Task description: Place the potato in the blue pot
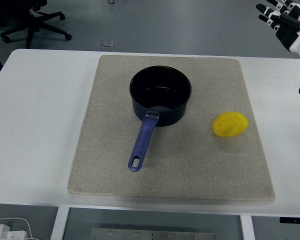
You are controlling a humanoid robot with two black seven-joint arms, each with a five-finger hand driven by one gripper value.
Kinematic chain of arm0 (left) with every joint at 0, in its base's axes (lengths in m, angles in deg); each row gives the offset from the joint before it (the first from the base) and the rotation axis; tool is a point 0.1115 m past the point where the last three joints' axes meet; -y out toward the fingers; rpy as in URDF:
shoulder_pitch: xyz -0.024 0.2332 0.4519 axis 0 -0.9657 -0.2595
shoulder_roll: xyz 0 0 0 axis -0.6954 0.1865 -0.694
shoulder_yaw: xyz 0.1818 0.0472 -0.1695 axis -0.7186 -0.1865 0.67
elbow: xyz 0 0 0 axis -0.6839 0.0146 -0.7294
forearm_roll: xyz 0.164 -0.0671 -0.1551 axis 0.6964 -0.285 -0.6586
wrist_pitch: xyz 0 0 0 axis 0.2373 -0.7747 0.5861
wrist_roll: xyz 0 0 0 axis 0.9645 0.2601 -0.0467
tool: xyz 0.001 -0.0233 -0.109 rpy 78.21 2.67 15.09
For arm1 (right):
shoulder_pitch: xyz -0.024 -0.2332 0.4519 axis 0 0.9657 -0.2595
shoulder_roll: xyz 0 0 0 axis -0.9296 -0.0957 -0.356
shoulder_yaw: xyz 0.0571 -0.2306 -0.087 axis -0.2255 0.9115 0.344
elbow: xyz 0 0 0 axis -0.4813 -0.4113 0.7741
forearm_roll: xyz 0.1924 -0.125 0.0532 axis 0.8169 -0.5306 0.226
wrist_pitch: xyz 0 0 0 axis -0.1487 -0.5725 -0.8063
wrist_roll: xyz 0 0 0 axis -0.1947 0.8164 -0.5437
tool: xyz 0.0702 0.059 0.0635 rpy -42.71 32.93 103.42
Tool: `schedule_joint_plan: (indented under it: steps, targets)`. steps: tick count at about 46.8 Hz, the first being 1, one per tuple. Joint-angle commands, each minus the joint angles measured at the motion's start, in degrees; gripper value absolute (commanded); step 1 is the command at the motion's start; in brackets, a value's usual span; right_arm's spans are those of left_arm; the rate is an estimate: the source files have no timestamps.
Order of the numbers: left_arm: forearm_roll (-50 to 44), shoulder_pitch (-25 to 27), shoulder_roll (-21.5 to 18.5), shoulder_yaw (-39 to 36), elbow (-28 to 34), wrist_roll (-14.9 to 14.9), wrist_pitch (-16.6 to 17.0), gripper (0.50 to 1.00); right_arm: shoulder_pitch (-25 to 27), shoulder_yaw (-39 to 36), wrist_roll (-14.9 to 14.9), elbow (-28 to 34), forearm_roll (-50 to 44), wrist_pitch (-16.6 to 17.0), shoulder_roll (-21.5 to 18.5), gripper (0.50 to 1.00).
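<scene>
From the head view, a white worktop (40, 125) stands on a grey floor, with an office chair (32, 22) behind its far left corner. A beige mat (190, 170) covers the middle of the worktop. The blue pot (160, 95) sits on the mat's far half, dark and empty inside, its handle pointing toward the near edge. The potato (230, 124) is smooth, oval and bright yellow, lying on the mat to the right of the pot, apart from it. The right hand (285, 22) hangs at the top right corner, fingers (266, 8) spread, holding nothing.
</scene>
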Motion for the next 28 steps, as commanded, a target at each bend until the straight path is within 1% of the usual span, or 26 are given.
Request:
schedule_joint_plan:
  steps: [1,7,28]
  targets:
    - [0.0,0.0,0.0,0.0,0.1,0.0,0.0,0.994,-0.1,-0.1,0.0,0.0,0.0,0.2,0.1,0.944]
    - [0.0,0.0,0.0,0.0,0.1,0.0,0.0,0.996,0.1,-0.1,0.0,0.0,0.0,0.7,0.0,0.944]
    - [0.0,0.0,0.0,0.0,0.1,0.0,0.0,0.994,0.1,-0.1,0.0,0.3,-0.1,0.6,-0.1,0.944]
